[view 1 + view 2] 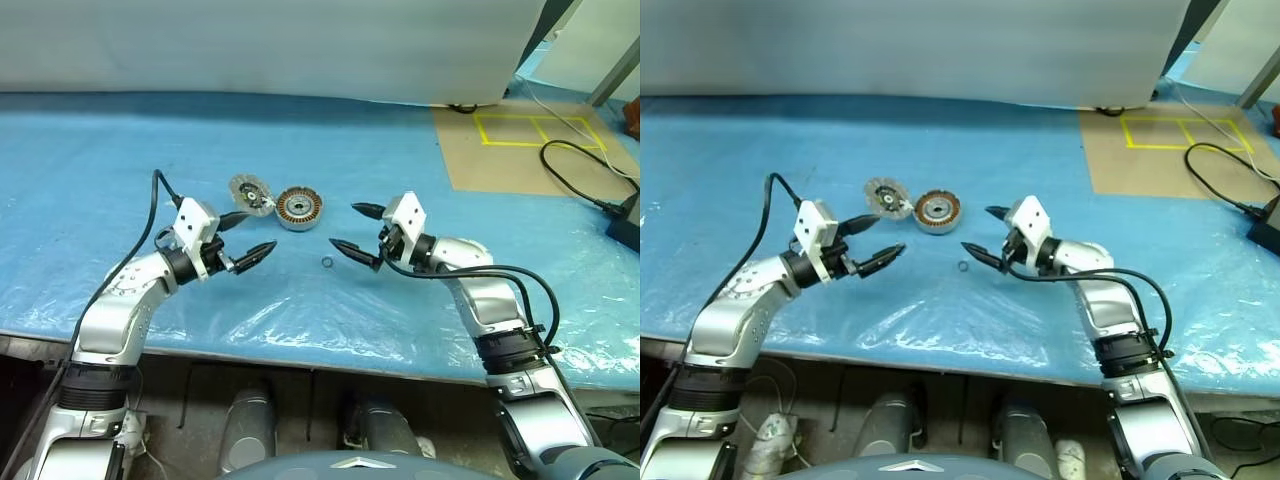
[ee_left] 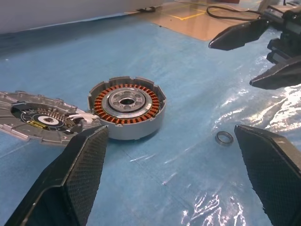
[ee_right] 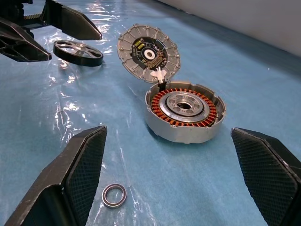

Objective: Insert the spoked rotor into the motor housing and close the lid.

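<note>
**Rotor still out, lid still open**

Nothing of the task looks done yet. On the blue-covered tabletop [image 1: 90, 200], the left hand [image 1: 243, 238] hovers released and empty. The spoked rotor [image 3: 78, 52], a dark wheel, lies flat on the sheet near that hand. Next, the lid [image 1: 250, 192] lies thrown open, touching the motor housing [image 1: 298, 207], whose copper windings sit exposed with no rotor inside. A small metal ring [image 1: 327, 262] rests loose in front. The right hand [image 1: 361, 232] hangs released, holding nothing. Picking, inserting and closing all remain.

Bright, even light; glare on plastic sheet [image 1: 330, 320]
</note>
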`<act>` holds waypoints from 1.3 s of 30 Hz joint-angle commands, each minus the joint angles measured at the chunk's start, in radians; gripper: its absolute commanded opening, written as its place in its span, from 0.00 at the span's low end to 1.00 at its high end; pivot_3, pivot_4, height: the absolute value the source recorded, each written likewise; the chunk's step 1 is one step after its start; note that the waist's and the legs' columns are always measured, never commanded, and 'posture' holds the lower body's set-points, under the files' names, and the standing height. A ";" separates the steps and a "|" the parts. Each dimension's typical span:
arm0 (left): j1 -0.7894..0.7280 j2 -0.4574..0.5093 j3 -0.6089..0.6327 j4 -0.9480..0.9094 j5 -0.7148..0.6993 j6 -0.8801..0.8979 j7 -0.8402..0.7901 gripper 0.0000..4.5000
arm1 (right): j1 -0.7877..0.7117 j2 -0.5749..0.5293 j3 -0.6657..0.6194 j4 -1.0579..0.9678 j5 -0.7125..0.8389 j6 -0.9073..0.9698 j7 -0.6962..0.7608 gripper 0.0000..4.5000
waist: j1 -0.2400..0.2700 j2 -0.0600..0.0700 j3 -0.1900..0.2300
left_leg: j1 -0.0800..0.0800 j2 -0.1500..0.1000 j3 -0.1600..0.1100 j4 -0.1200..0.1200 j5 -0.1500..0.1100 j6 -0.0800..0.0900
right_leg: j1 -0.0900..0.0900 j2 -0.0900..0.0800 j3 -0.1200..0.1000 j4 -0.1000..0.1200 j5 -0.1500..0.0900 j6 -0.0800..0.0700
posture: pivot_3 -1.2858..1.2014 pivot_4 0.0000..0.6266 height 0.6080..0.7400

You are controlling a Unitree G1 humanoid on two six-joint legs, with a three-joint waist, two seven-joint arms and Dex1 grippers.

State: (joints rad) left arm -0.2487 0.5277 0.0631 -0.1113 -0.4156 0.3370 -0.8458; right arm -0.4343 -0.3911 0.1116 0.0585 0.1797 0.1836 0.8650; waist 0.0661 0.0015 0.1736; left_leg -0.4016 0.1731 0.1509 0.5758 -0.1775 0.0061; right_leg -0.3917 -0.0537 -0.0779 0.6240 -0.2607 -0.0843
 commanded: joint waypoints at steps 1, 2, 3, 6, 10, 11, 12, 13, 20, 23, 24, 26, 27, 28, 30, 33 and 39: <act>-0.004 0.016 0.007 -0.018 -0.009 -0.005 -0.017 1.00 | 0.006 -0.006 0.002 -0.050 0.021 -0.003 0.011 1.00 | 0.001 0.000 0.000 | 0.000 0.000 0.000 0.000 0.000 0.000 | 0.000 0.000 0.000 0.000 0.000 0.000 | 0.52 0.24 1.00; -0.003 0.018 0.006 -0.018 -0.007 -0.006 -0.019 1.00 | 0.008 -0.006 0.003 -0.050 0.019 -0.005 0.011 1.00 | 0.001 0.000 0.000 | 0.000 0.000 0.000 0.000 0.000 0.000 | 0.000 0.000 0.000 0.000 0.000 0.000 | 0.52 0.24 1.00; 0.000 0.019 0.005 -0.020 -0.006 -0.006 -0.020 1.00 | 0.009 -0.005 0.004 -0.050 0.018 -0.006 0.011 1.00 | 0.002 0.000 0.000 | 0.000 0.000 0.000 0.000 0.000 0.000 | 0.000 0.000 0.000 0.000 0.000 0.000 | 0.52 0.24 1.00; 0.010 0.024 0.004 -0.027 -0.006 -0.001 -0.027 1.00 | 0.008 -0.007 0.014 -0.048 0.010 -0.007 0.010 1.00 | 0.001 0.000 0.000 | 0.000 0.000 0.000 0.000 0.000 0.000 | 0.000 0.000 0.000 0.000 0.000 0.000 | 0.52 0.24 1.00; 0.023 0.031 0.008 -0.039 -0.009 0.009 -0.025 1.00 | -0.001 -0.009 0.021 -0.047 0.006 -0.001 0.008 1.00 | 0.001 0.000 0.000 | 0.000 0.000 0.000 0.000 0.000 0.000 | 0.000 0.000 0.000 0.000 0.000 0.000 | 0.52 0.24 1.00; 0.025 0.033 0.008 -0.043 -0.009 0.011 -0.026 1.00 | -0.005 -0.009 0.022 -0.044 0.005 -0.002 0.007 1.00 | 0.001 0.000 0.000 | 0.000 0.000 0.000 0.000 0.000 0.000 | 0.000 0.000 0.000 0.000 0.000 0.000 | 0.52 0.24 1.00; 0.028 0.034 0.008 -0.047 -0.010 0.012 -0.027 1.00 | -0.007 -0.009 0.023 -0.040 0.005 -0.003 0.008 1.00 | 0.001 0.000 0.000 | 0.000 0.000 0.000 0.000 0.000 0.000 | 0.000 0.000 0.000 0.000 0.000 0.000 | 0.52 0.24 1.00; 0.031 0.036 0.009 -0.049 -0.010 0.014 -0.028 1.00 | -0.011 -0.010 0.023 -0.035 0.004 -0.005 0.009 1.00 | 0.001 0.000 0.000 | 0.000 0.000 0.000 0.000 0.000 0.000 | 0.000 0.000 0.000 0.000 0.000 0.000 | 0.52 0.24 1.00; 0.036 0.044 0.013 -0.053 -0.009 0.014 -0.035 1.00 | -0.017 -0.020 0.024 0.001 -0.003 -0.040 0.022 1.00 | 0.001 0.000 0.000 | 0.000 0.000 0.000 0.000 0.000 0.000 | 0.001 0.000 0.000 0.000 0.000 0.000 | 0.52 0.24 1.00; 0.034 0.045 0.011 -0.050 -0.008 0.011 -0.037 1.00 | -0.023 -0.023 0.025 0.008 -0.006 -0.049 0.026 1.00 | 0.001 0.000 0.000 | 0.000 0.000 0.000 0.000 0.000 0.000 | 0.001 0.000 0.000 0.000 0.000 0.000 | 0.52 0.24 1.00; 0.034 0.045 0.009 -0.051 -0.008 0.010 -0.036 1.00 | -0.024 -0.024 0.025 0.009 -0.006 -0.052 0.027 1.00 | 0.001 0.000 0.000 | 0.000 0.000 0.000 0.001 0.000 0.000 | 0.001 0.000 0.000 0.000 0.000 0.000 | 0.52 0.24 1.00; 0.034 0.043 0.008 -0.051 -0.008 0.010 -0.036 1.00 | -0.026 -0.026 0.025 0.011 -0.007 -0.055 0.028 1.00 | 0.001 0.000 0.000 | 0.000 0.000 0.000 0.001 0.000 0.000 | 0.001 0.000 0.000 0.000 0.000 0.000 | 0.52 0.24 1.00; 0.034 0.043 0.008 -0.051 -0.008 0.009 -0.036 1.00 | -0.026 -0.025 0.025 0.011 -0.007 -0.054 0.028 1.00 | 0.001 0.000 0.000 | 0.000 0.000 0.000 0.001 0.000 0.000 | 0.001 0.000 0.000 0.000 0.000 0.000 | 0.52 0.24 1.00; 0.034 0.043 0.007 -0.052 -0.007 0.010 -0.035 1.00 | -0.027 -0.026 0.025 0.010 -0.007 -0.054 0.029 1.00 | 0.001 0.000 0.000 | 0.000 0.000 0.000 0.001 0.000 0.000 | 0.001 0.000 0.000 0.000 0.000 0.000 | 0.52 0.24 1.00; 0.034 0.042 0.006 -0.054 -0.008 0.010 -0.035 1.00 | -0.026 -0.026 0.025 0.007 -0.007 -0.053 0.031 1.00 | 0.001 0.000 0.000 | 0.000 0.000 0.000 0.001 0.000 0.000 | 0.001 0.000 0.000 0.000 0.000 0.000 | 0.52 0.24 1.00; 0.031 0.037 0.003 -0.055 -0.005 0.009 -0.030 1.00 | -0.040 -0.036 0.039 0.016 -0.021 -0.066 0.050 1.00 | 0.001 0.000 0.000 | 0.000 0.000 0.000 0.001 0.000 0.000 | 0.001 0.000 0.000 0.000 0.000 0.000 | 0.52 0.24 1.00; 0.022 0.029 -0.003 -0.053 0.001 0.004 -0.020 1.00 | -0.201 -0.062 0.094 0.152 -0.068 -0.158 0.160 1.00 | -0.003 0.000 0.000 | 0.001 0.000 0.000 0.002 0.000 0.000 | 0.001 0.000 0.000 0.002 0.000 0.000 | 0.52 0.24 1.00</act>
State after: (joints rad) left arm -0.2172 0.5554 0.0558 -0.1321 -0.4120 0.3563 -0.8684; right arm -0.5817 -0.4420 0.1998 0.1904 0.1253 0.0803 0.9894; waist 0.0626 0.0016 0.1736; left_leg -0.4010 0.1733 0.1510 0.5785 -0.1775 0.0065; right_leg -0.3911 -0.0538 -0.0778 0.6264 -0.2608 -0.0847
